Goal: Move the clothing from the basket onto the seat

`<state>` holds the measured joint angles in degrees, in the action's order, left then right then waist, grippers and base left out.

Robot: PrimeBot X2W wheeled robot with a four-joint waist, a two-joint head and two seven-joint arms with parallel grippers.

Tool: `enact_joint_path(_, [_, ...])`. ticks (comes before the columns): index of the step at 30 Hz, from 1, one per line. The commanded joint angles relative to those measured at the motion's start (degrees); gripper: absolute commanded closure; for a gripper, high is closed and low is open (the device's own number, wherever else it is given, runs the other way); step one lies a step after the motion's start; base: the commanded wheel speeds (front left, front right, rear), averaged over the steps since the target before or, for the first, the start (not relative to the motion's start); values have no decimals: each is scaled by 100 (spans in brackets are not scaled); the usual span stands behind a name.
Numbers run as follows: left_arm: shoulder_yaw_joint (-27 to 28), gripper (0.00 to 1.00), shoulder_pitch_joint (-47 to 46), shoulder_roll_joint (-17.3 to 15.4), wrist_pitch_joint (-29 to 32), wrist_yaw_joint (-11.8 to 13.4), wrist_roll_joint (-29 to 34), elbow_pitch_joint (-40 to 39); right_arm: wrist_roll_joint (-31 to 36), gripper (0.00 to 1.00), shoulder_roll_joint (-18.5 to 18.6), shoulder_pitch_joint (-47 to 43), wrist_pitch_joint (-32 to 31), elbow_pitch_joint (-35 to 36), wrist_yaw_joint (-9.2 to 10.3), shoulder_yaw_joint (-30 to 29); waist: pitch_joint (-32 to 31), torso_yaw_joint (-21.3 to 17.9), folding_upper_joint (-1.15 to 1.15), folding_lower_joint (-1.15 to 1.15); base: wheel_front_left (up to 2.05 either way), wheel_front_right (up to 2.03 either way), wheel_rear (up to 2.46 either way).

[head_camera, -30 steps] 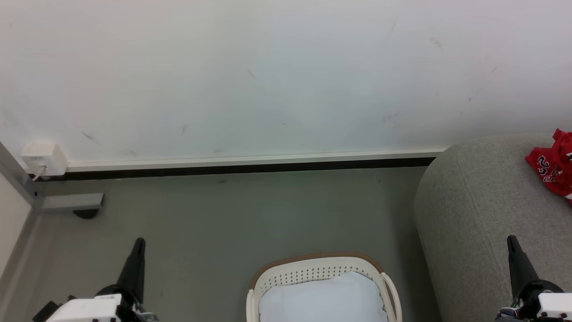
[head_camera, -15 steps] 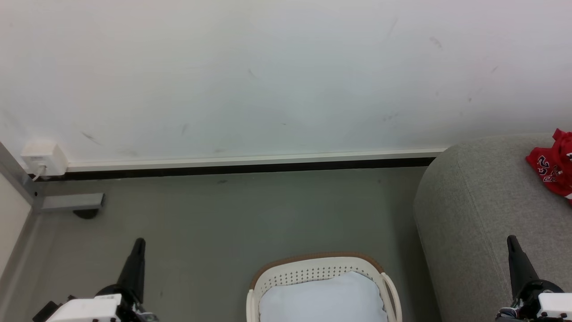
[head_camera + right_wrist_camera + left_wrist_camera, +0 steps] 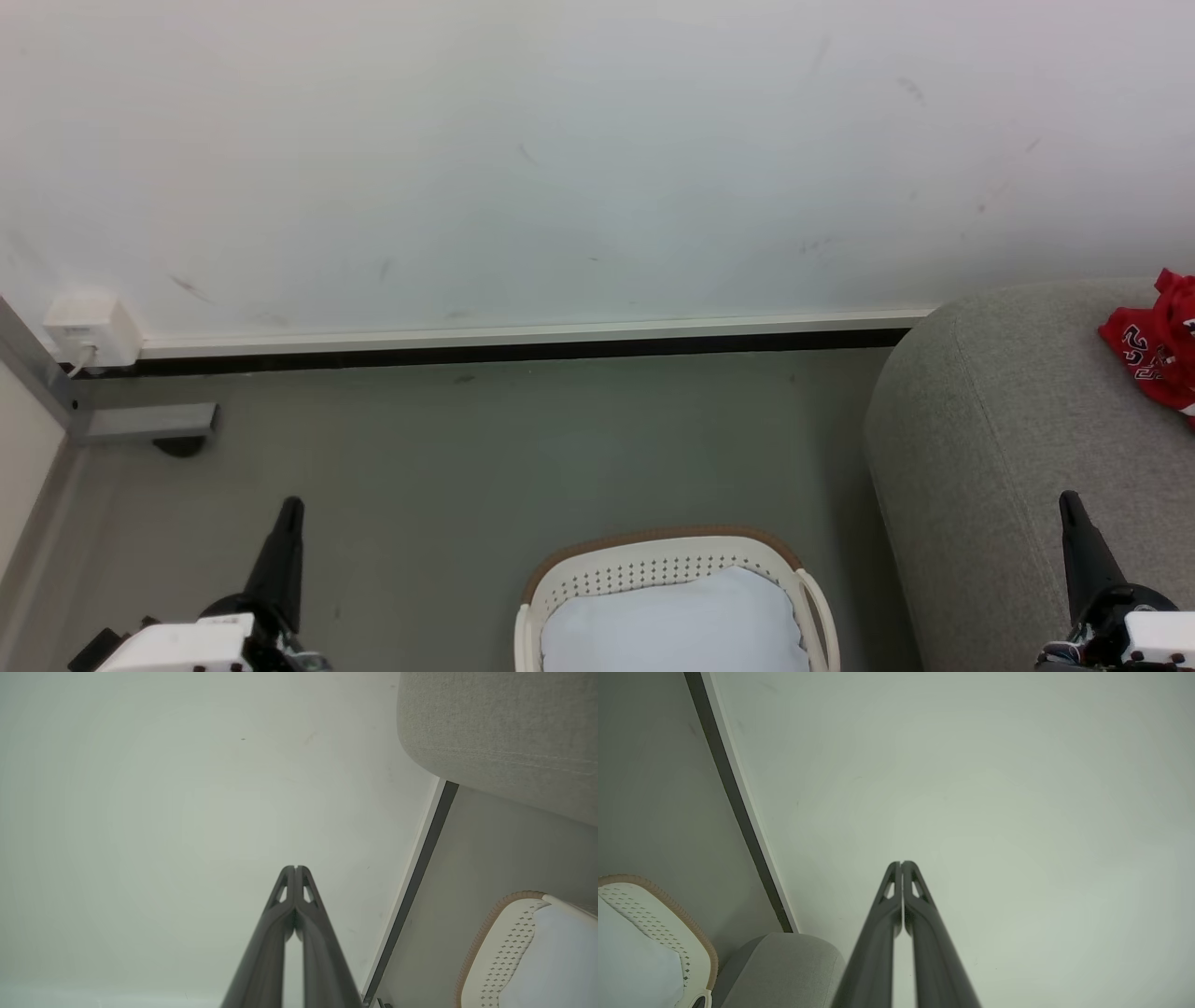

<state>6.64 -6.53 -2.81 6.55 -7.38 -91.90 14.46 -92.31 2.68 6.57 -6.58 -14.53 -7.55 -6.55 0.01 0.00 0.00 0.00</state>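
Observation:
The red jersey (image 3: 1160, 349) lies crumpled on the grey sofa (image 3: 1008, 439) at the right edge of the head view. The white basket (image 3: 653, 567) with a brown rim sits on the floor at bottom centre, with a pale blue-white cloth (image 3: 672, 625) in it. My left gripper (image 3: 291, 506) points up at lower left, shut and holding nothing. My right gripper (image 3: 1067, 498) rises at lower right in front of the sofa, also shut with nothing in it. In the wrist views the left gripper (image 3: 901, 863) and the right gripper (image 3: 295, 868) each show closed fingers against the wall.
A white wall (image 3: 560, 159) with a baseboard (image 3: 523, 342) stands beyond the grey floor (image 3: 467, 448). A wall socket box (image 3: 89, 329) and a grey metal bracket (image 3: 149, 422) sit at the left. The basket rim (image 3: 682, 914) and sofa (image 3: 500, 732) also appear in the wrist views.

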Motion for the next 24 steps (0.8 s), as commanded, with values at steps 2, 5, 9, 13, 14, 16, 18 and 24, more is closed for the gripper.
enact_joint_path(2, [15,100,-41,-10,28,-24,-80,-10,-5,100,39,32,-25,27,12,-18,0,0,0,0,0,0,0])
enact_joint_path(5, [15,100,-41,-10,28,-24,-80,-10,-5,100,39,32,-25,27,12,-18,0,0,0,0,0,0,0])
enact_joint_path(9, [15,100,-41,-10,28,-24,-80,-10,-4,100,39,32,-25,27,12,-18,0,0,0,0,0,0,0])
enact_joint_path(13, [15,100,-41,-10,28,-24,-80,-10,-4,100,39,32,-24,27,12,-18,0,0,0,0,0,0,0])
enact_joint_path(14, [15,100,-41,-10,28,-24,-80,-10,-4,100,39,32,-25,27,12,-18,0,0,0,0,0,0,0])
enact_joint_path(16, [14,100,-41,-10,28,-25,-80,-10,-4,100,39,32,-24,27,12,-18,0,0,0,0,0,0,0])
enact_joint_path(18, [14,100,-41,-10,28,-25,-80,-10,-4,100,39,32,-24,27,12,-18,0,0,0,0,0,0,0])
enact_joint_path(24, [14,100,-41,-10,28,-25,-80,-10,-5,100,39,32,-24,27,12,-18,0,0,0,0,0,0,0])
